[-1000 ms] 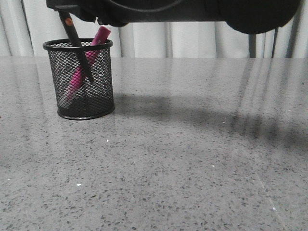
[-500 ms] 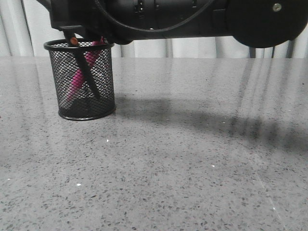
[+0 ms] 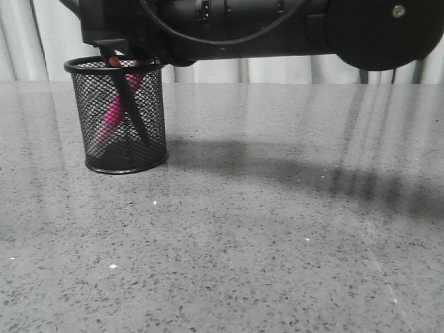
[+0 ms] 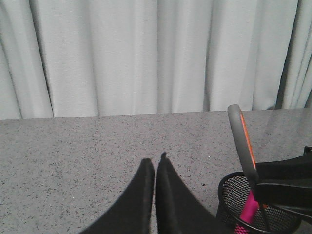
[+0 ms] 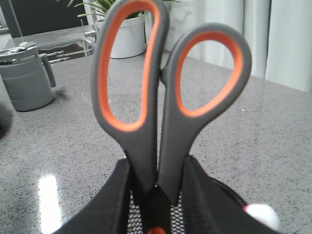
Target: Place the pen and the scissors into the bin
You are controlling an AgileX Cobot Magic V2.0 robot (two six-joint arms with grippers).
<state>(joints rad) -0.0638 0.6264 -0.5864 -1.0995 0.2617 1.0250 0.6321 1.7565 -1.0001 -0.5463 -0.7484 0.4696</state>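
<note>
The black mesh bin stands at the table's far left. The magenta pen leans inside it; its white tip shows in the right wrist view. My right gripper hangs over the bin, shut on the scissors just below their orange-lined loops. The dark blades reach down inside the bin, and the orange pivot dot is level with the rim. My left gripper is shut and empty, high over bare table beside the bin. The scissors handle rises from the bin there.
My right arm spans the top of the front view from the right. In the right wrist view a grey lidded jug and a white plant pot stand beyond the bin. Pale curtains hang behind the table.
My right gripper has come down with the scissors. The blades have sunk deeper into the bin, and the pivot dot has dropped from above the rim to rim level.
</note>
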